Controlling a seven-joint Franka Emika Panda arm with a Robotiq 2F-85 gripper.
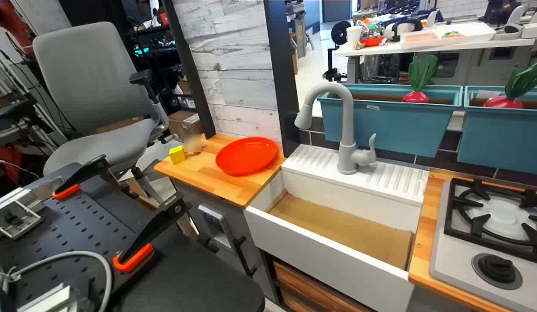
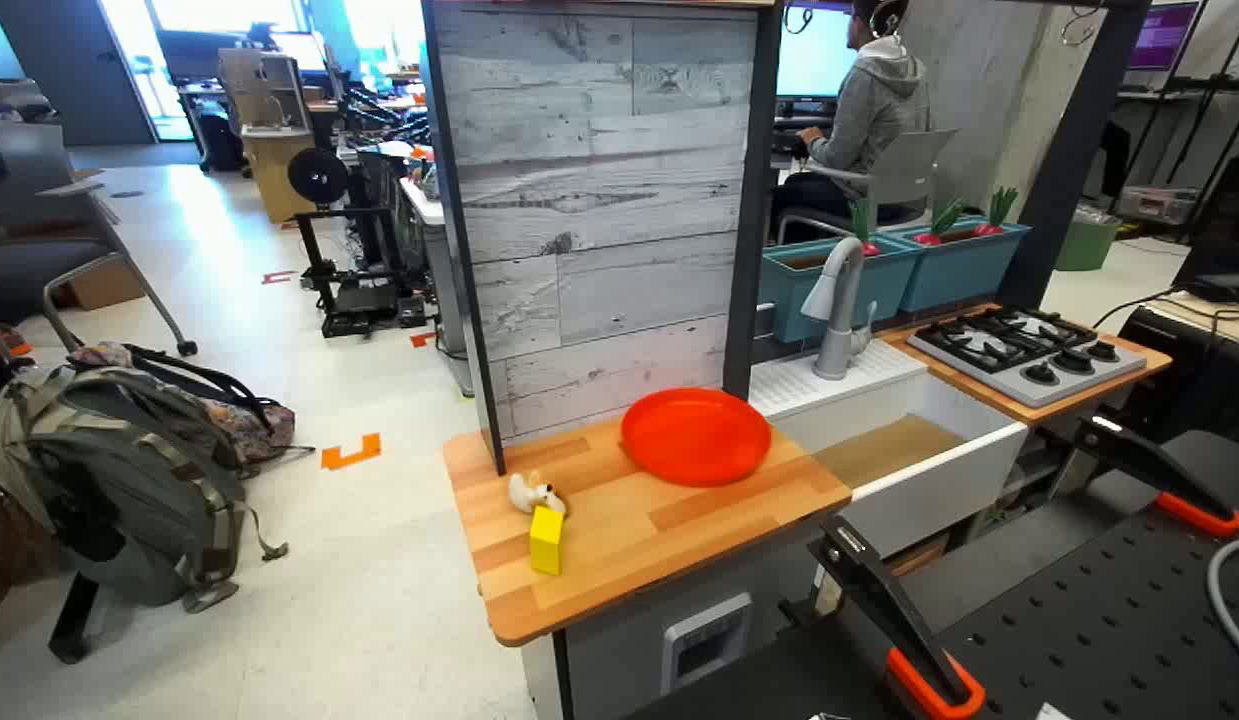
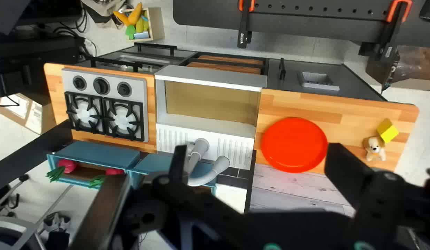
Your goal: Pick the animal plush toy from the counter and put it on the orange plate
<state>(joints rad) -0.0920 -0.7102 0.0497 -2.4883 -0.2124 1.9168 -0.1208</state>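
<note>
The animal plush toy, a small cream and tan dog, sits on the wooden counter (image 2: 619, 545) beside a yellow block. The toy shows in an exterior view (image 2: 527, 492) and in the wrist view (image 3: 374, 148); in an exterior view only a blurred pale patch (image 1: 193, 144) marks it. The orange plate (image 3: 294, 144) lies bare on the same counter, between the toy and the sink, and shows in both exterior views (image 1: 246, 156) (image 2: 696, 437). My gripper (image 3: 257, 146) is open and empty, high above the counter. It is out of both exterior views.
The yellow block (image 2: 546, 540) touches or nearly touches the toy. A wood-look wall panel (image 2: 619, 230) rises behind the counter. The sink (image 1: 329, 255) with a tall grey faucet (image 1: 347, 121) adjoins it, then a stove (image 3: 107, 107). Blue planters (image 1: 389, 121) hang behind.
</note>
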